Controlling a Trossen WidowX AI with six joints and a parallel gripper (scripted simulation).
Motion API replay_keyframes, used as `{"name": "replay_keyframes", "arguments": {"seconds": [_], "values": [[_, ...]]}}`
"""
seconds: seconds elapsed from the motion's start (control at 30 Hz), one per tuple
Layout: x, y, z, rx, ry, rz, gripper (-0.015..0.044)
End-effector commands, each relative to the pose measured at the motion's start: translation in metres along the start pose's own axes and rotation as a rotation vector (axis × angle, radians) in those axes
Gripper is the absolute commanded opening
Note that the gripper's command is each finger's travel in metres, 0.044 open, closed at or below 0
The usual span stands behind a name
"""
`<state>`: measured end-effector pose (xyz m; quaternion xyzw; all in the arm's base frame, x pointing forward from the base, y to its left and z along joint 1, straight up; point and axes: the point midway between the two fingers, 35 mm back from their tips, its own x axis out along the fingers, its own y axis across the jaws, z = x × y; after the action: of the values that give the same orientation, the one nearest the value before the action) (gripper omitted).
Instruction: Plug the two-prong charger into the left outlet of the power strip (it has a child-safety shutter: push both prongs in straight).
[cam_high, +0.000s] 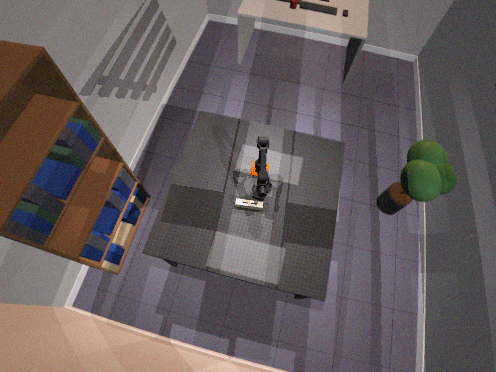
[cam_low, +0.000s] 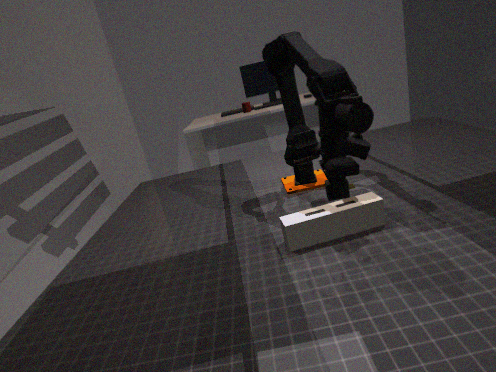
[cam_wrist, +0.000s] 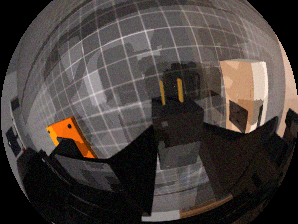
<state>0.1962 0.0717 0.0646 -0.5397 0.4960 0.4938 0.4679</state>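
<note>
The black charger (cam_wrist: 177, 122) is between the fingers in the wrist view, with its two yellow prongs (cam_wrist: 180, 90) pointing toward the top of that view. My gripper (cam_high: 261, 195) (cam_low: 338, 194) (cam_wrist: 172, 126) is shut on it, low down behind the power strip. The charger cannot be made out in the top and exterior views. The white power strip (cam_high: 240, 202) (cam_low: 335, 230) (cam_wrist: 239, 80) lies beside the gripper, at the right in the wrist view. Two dark outlets show on its top in the exterior view, the left outlet (cam_low: 315, 212) and the right outlet (cam_low: 346, 203).
The arm's orange base plate (cam_high: 254, 169) (cam_low: 291, 187) (cam_wrist: 68, 131) is behind the strip on the grey gridded table (cam_high: 190, 210) (cam_low: 175, 300). A desk (cam_high: 300, 22) (cam_low: 210, 124), a bookshelf (cam_high: 67, 200) and a plant (cam_high: 422, 177) stand away from the table.
</note>
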Motion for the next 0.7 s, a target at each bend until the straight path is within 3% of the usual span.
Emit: {"name": "replay_keyframes", "arguments": {"seconds": [0.0,0.2,0.67], "values": [[-0.014,-0.001,-0.001,-0.004,-0.005,-0.007,0.0],[-0.031,-0.001,-0.002,-0.006,-0.005,-0.004,0.0],[-0.024,0.0,-0.006,0.189,-0.01,0.008,0.0]]}}
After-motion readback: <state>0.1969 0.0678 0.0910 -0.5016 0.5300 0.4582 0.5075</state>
